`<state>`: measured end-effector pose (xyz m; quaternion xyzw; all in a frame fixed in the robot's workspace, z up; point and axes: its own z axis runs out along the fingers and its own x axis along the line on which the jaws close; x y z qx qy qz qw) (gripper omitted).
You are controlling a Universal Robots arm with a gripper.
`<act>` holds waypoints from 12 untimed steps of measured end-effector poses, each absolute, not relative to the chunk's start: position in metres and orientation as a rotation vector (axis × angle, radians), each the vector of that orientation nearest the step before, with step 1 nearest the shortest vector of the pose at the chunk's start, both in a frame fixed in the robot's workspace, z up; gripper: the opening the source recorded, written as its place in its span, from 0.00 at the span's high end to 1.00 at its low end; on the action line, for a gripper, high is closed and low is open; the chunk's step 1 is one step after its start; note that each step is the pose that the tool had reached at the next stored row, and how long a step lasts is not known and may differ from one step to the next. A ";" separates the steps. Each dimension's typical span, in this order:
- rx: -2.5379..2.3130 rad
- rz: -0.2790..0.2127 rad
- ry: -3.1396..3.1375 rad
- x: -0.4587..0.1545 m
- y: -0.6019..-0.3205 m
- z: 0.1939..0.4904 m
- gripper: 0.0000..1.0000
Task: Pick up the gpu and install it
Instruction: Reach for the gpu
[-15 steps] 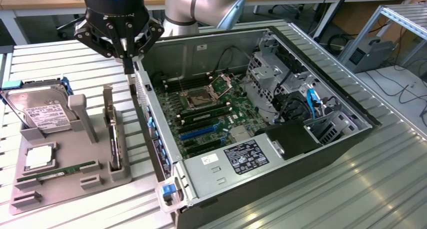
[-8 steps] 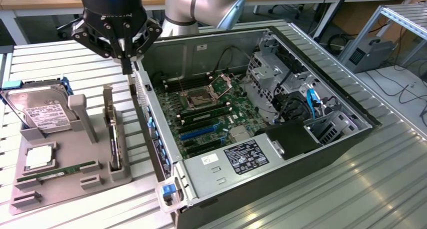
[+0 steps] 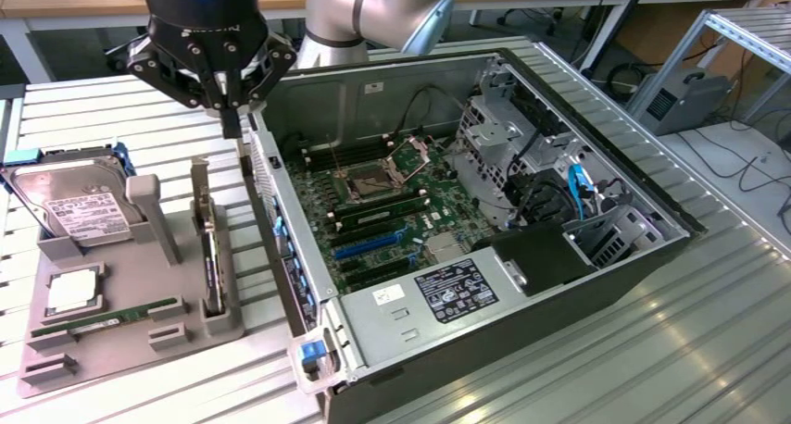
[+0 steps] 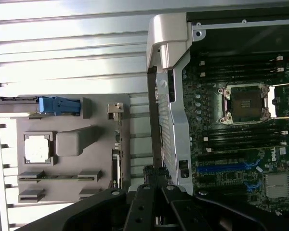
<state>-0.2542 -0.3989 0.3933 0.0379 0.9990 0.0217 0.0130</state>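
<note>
The gpu [image 3: 210, 250] stands on edge in a slot of the grey holder tray [image 3: 124, 350], its silver bracket end toward the back. In the wrist view the gpu [image 4: 116, 154] shows as a thin edge-on strip on the tray [image 4: 72, 115]. My gripper [image 3: 232, 130] hangs above the table between the tray's far end and the open computer case [image 3: 495, 257], shut with nothing in it. Its dark fingers [image 4: 144, 202] meet above the case's side wall, and the gripper [image 4: 155, 175] stands apart from the gpu. The motherboard [image 3: 383, 211] lies open, with a blue slot [image 4: 226, 167].
On the tray sit a silver hard drive [image 3: 74, 211] with blue rails [image 4: 60, 105], a square processor [image 4: 38, 147] and a RAM stick [image 3: 106, 320]. The case's metal wall [image 4: 171, 96] rises right beside the tray. Drive cages and cables [image 3: 544, 183] crowd the case's far side.
</note>
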 end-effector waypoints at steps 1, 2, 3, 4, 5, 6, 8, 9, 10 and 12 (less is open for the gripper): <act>0.118 0.068 3.112 -0.255 -0.399 0.393 0.89; 0.118 0.068 3.112 -0.255 -0.399 0.393 0.89; 0.118 0.068 3.112 -0.255 -0.399 0.393 0.89; 0.118 0.068 3.112 -0.256 -0.399 0.393 0.89; 0.118 0.068 3.113 -0.256 -0.399 0.393 0.89; 0.118 0.068 3.112 -0.257 -0.399 0.393 0.89; 0.118 0.068 3.112 -0.257 -0.399 0.393 0.89; 0.118 0.068 3.113 -0.258 -0.399 0.393 0.89; 0.118 0.068 3.112 -0.258 -0.399 0.393 0.89; 0.118 0.068 3.113 -0.259 -0.399 0.393 0.89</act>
